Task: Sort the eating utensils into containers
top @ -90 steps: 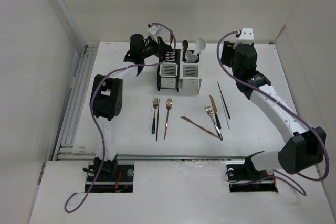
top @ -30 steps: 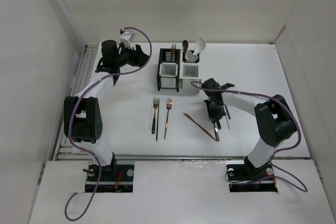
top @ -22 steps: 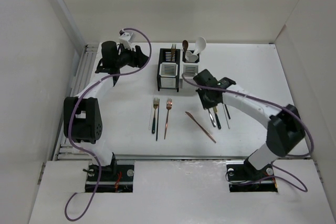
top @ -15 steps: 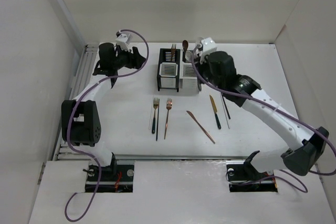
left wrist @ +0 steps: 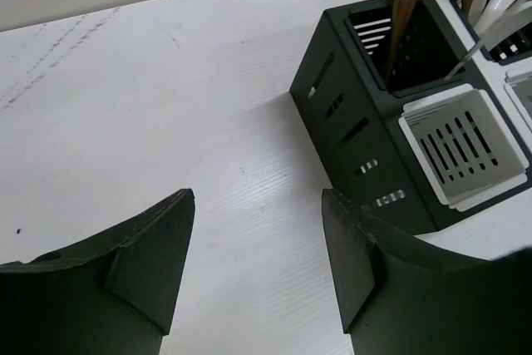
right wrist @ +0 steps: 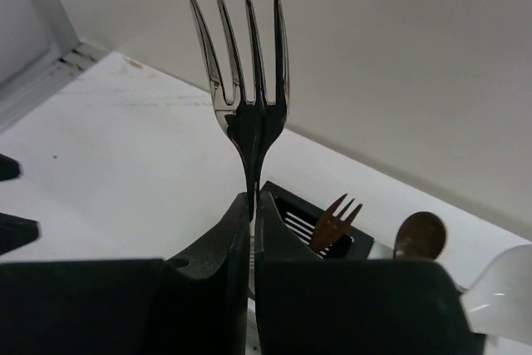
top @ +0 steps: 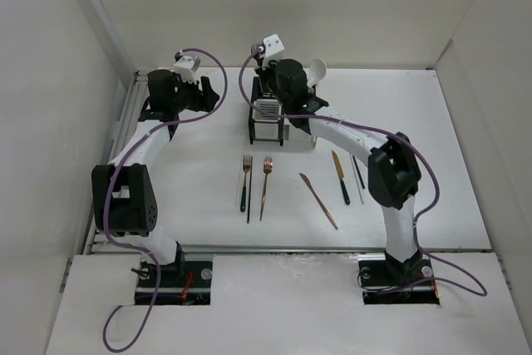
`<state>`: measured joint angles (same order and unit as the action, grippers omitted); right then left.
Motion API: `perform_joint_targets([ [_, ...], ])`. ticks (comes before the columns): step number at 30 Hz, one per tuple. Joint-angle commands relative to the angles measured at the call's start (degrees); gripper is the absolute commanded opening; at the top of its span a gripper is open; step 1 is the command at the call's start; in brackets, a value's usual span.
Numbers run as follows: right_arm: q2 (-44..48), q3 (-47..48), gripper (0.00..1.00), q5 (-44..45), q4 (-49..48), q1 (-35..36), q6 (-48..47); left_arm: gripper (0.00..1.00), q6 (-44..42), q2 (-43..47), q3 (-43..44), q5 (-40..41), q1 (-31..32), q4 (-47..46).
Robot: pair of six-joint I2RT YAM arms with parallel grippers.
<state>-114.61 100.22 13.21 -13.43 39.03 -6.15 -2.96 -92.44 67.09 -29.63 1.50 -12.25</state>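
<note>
White desk, sorting under way.
Right tool clamps silver fork tines-up over black holder for dropping; left tool spread, empty.

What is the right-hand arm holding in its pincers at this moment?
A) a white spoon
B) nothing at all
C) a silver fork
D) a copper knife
C: in the right wrist view, the right gripper is shut on a silver fork, with its tines pointing up.
</note>
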Motion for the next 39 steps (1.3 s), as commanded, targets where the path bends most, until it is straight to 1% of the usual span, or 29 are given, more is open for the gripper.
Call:
perform_joint_targets([
  [1, -2.18, 5.68, 0.00, -0.56, -9.77, -0.62, -0.97, 0.60, -1.78, 3.15, 1.29, 1.06, -0.44, 0.21],
  [5, -5.27, 6.30, 0.00, 0.15, -10.82, -1.14, -0.97, 0.61, -1.78, 3.67, 0.15, 1.59, -0.44, -0.41],
  [8, -7.20, 6.30, 0.00, -1.08, -11.35, -1.67, -0.44, 0.61, -1.26, 3.67, 0.15, 1.59, -0.44, -0.41],
  [12, -7.74, 6.30, 0.00, -1.08, -11.97, -1.67, 0.96, 0.61, -1.26, 3.15, 0.15, 0.97, -0.44, 0.12],
  [16, -8.79, 6.30, 0.00, 2.07, -11.97, -1.67, 2.02, 0.61, -1.26, 2.62, 0.67, 0.97, -0.44, 0.74],
  [20, -10.37, 3.59, 0.00, 4.09, -11.97, -1.67, 2.54, 0.61, -1.26, 2.62, 0.67, 0.45, -0.44, 0.74],
  [22, -10.37, 2.26, 0.00, 3.32, -11.97, -1.67, 2.55, 0.61, -1.95, 2.62, 1.20, -0.60, -0.44, 1.26],
  [23, -9.50, 1.65, 0.02, 1.92, -11.97, -1.67, 2.55, 0.61, -2.57, 2.62, 1.20, -1.13, -0.44, 1.26],
  [24, -8.97, 0.42, 0.09, 1.30, -11.97, -1.67, 2.55, 0.61, -3.27, 2.62, 1.20, -1.13, -0.44, 2.74],
  [25, -7.92, -0.11, 0.16, 0.77, -11.97, -1.67, 2.55, 0.59, -4.24, 3.23, 1.20, -1.13, -0.44, 3.72],
  [28, -6.07, -2.65, 0.27, 0.06, -11.97, -1.67, 3.25, 0.56, -10.12, 3.23, 2.61, -0.52, 1.22, 9.16],
  [30, -4.23, -3.80, 0.31, -0.55, -11.97, -1.67, 3.25, 0.56, -13.19, 3.23, 3.13, -0.52, 2.45, 11.01],
  [31, -3.61, -5.03, 0.35, -1.17, -12.49, -1.67, 3.25, 0.56, -13.73, 3.23, 3.13, -0.52, 2.46, 12.15],
  [32, -2.39, -5.65, 0.42, -1.17, -12.50, -1.67, 3.25, 0.56, -13.74, 3.23, 3.13, -0.52, 2.98, 12.68],
  [34, -0.89, -7.05, 0.48, -1.78, -12.50, -1.67, 3.25, 0.56, -14.26, 3.23, 3.13, -0.52, 3.51, 13.56],
  [35, -0.01, -8.89, 0.53, -1.79, -12.50, -1.67, 3.95, 0.56, -14.87, 3.23, 3.13, -1.04, 3.51, 14.44],
  [38, 5.25, -13.19, 0.59, -1.26, -12.50, -1.67, 4.48, 0.56, -16.19, 3.85, 3.13, -2.53, 4.91, 17.16],
  [39, 8.75, -14.26, 0.62, -1.26, -12.50, -1.67, 4.48, 0.56, -17.50, 4.37, 3.13, -2.54, 5.96, 18.22],
])
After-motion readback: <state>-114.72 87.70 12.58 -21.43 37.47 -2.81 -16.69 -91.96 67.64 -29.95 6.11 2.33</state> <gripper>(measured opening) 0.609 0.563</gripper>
